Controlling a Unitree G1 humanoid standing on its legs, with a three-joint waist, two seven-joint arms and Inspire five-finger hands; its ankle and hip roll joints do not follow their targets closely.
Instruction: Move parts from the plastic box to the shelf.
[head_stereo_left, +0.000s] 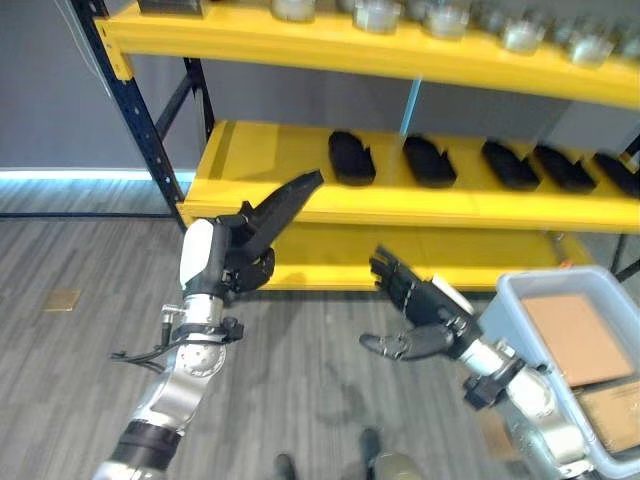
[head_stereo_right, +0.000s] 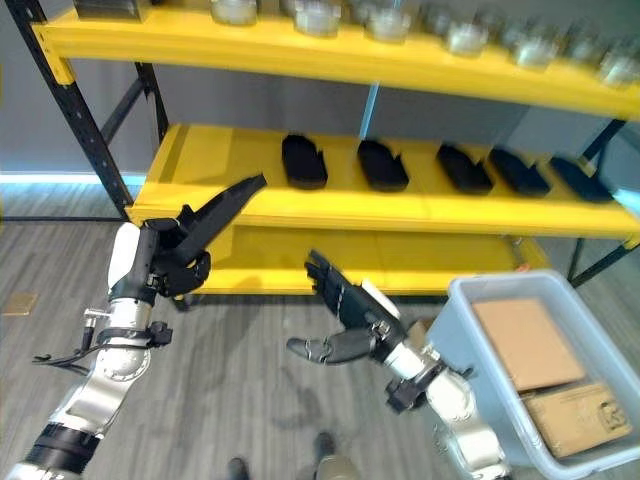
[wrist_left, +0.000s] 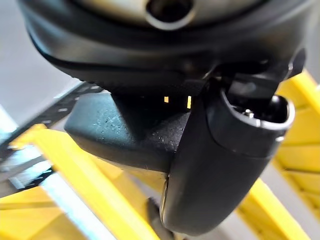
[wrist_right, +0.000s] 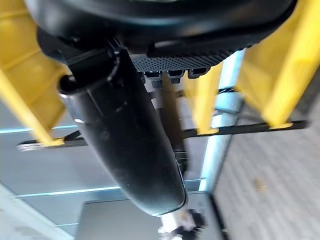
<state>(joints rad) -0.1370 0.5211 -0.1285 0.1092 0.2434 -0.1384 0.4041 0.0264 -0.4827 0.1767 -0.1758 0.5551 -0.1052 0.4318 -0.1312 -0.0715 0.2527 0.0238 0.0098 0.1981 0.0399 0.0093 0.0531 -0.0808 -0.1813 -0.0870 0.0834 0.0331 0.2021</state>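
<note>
My left hand (head_stereo_left: 238, 258) is raised in front of the yellow shelf (head_stereo_left: 255, 160) and is shut on a long black part (head_stereo_left: 287, 203), whose tip points up towards the middle level. That part shows as a dark textured block (wrist_left: 125, 132) in the left wrist view, under the thumb. Several black parts (head_stereo_left: 351, 158) lie in a row on the middle level. My right hand (head_stereo_left: 425, 312) hangs open and holds nothing, between the shelf and the grey plastic box (head_stereo_left: 555, 277) at the lower right.
Brown cardboard sheets (head_stereo_left: 575, 335) lie inside the box. The top shelf level (head_stereo_left: 330, 45) carries a row of shiny round parts (head_stereo_left: 448, 18). A dark blue upright (head_stereo_left: 135, 110) stands at the shelf's left end. Grey plank floor lies in front.
</note>
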